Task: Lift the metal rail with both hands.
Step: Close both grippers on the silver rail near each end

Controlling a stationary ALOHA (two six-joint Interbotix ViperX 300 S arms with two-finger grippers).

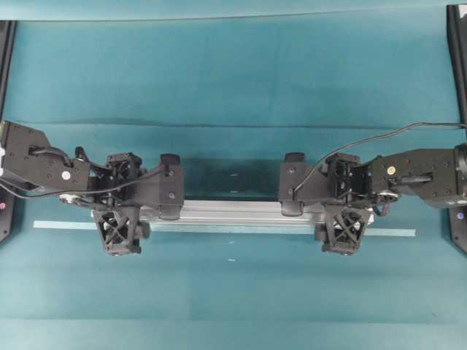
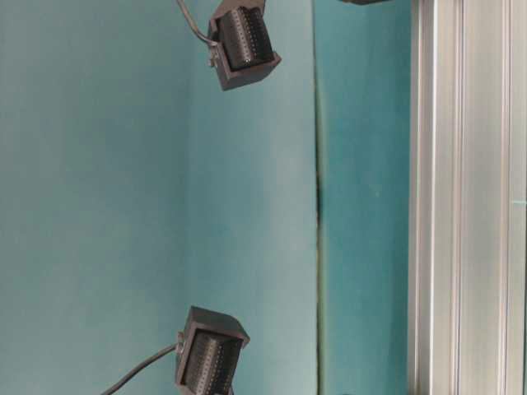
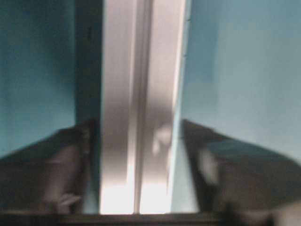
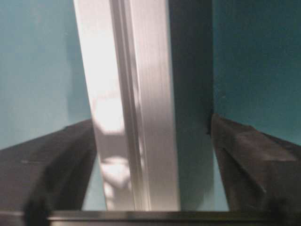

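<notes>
The metal rail (image 1: 233,211) is a long silver grooved bar lying across the middle of the teal table. It also shows in the table-level view (image 2: 461,206). My left gripper (image 1: 122,204) is open over the rail's left end, with one finger on each side of the bar. In the left wrist view the rail (image 3: 141,94) runs between the fingers of the left gripper (image 3: 138,127) with thin gaps. My right gripper (image 1: 343,204) is open astride the rail's right end. In the right wrist view the rail (image 4: 127,70) sits off-centre in the right gripper (image 4: 153,120), with a wider gap on the right.
A thin pale tape strip (image 1: 66,224) lies on the table just in front of the rail and sticks out past both its ends. Black frame posts (image 1: 458,44) stand at the table's side edges. Two black camera blocks (image 2: 243,45) hang above the cloth in the table-level view.
</notes>
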